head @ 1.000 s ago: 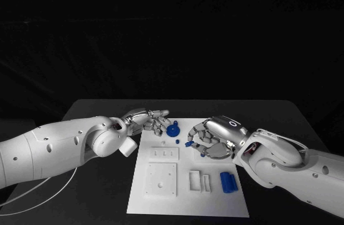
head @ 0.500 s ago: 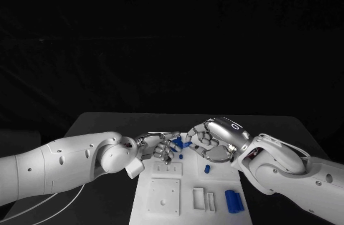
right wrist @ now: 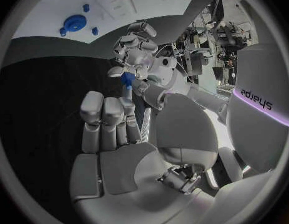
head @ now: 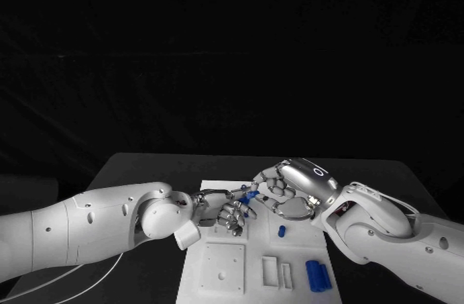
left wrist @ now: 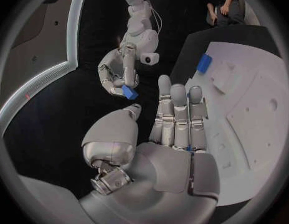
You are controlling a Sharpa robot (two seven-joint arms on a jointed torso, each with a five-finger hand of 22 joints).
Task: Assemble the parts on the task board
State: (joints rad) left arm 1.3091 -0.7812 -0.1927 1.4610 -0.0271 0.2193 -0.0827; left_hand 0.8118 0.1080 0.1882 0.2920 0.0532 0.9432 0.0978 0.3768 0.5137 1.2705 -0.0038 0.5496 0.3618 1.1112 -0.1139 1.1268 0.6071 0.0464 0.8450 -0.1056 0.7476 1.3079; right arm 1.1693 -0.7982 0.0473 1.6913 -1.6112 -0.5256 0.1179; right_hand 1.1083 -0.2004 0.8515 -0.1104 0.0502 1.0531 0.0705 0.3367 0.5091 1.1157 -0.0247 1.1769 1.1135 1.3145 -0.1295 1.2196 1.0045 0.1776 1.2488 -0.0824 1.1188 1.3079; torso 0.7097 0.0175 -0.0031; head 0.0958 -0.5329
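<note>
While both arms reach inward above the task board (head: 253,277), right hand (head: 290,190) pinches a small blue part (head: 251,195); left hand (head: 224,212) fingers (left wrist: 179,115) partly curled, holding nothing.

Task board (head: 242,287) white, on black table (head: 145,166). Parts blue: large block (head: 316,275), small peg (head: 281,231), round piece (right wrist: 74,23), small piece (left wrist: 129,92) at right hand's fingertips. Left hand (head: 220,209) and right hand (head: 286,191) silver; arms white.
</note>
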